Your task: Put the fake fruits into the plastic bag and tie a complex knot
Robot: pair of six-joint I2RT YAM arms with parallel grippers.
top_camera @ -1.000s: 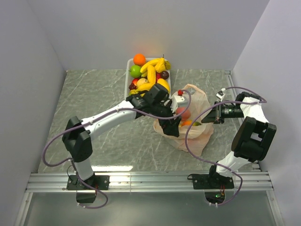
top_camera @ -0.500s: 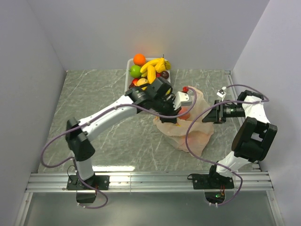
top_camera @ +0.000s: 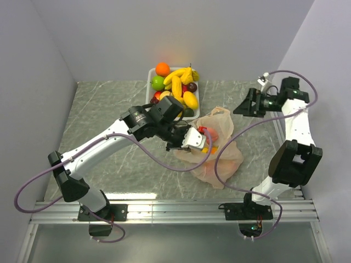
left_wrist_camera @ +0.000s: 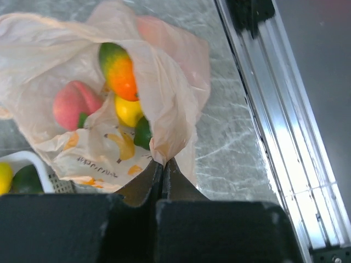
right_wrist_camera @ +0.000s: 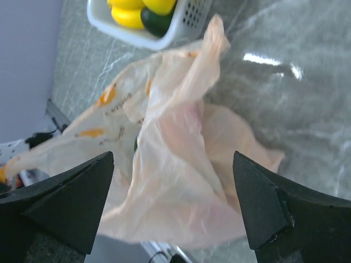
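Note:
The peach plastic bag (top_camera: 222,150) lies on the table right of centre, its mouth gaping toward the tray. Inside it are fake fruits: a green-orange mango (left_wrist_camera: 119,68), a peach (left_wrist_camera: 74,104), a yellow fruit (left_wrist_camera: 129,109) and a lime (left_wrist_camera: 143,131). My left gripper (top_camera: 190,141) is shut on a pinched fold of the bag's rim (left_wrist_camera: 164,148). My right gripper (top_camera: 242,107) hangs open above and right of the bag (right_wrist_camera: 175,181), touching nothing. More fruits fill the white tray (top_camera: 149,82): an orange (top_camera: 162,68), a lime (top_camera: 158,83) and bananas (top_camera: 178,81). No knot is in view.
The tray's corner (right_wrist_camera: 186,22) sits close behind the bag, with a yellow fruit (right_wrist_camera: 127,17) and a dark green one (right_wrist_camera: 156,19) in it. White walls enclose the table on three sides. An aluminium rail (top_camera: 175,208) runs along the near edge. Both arms' cables loop over the bag.
My left gripper has shut on the bag's rim and drawn it up and slightly left. My right gripper has opened, let the bag go and risen toward the far side.

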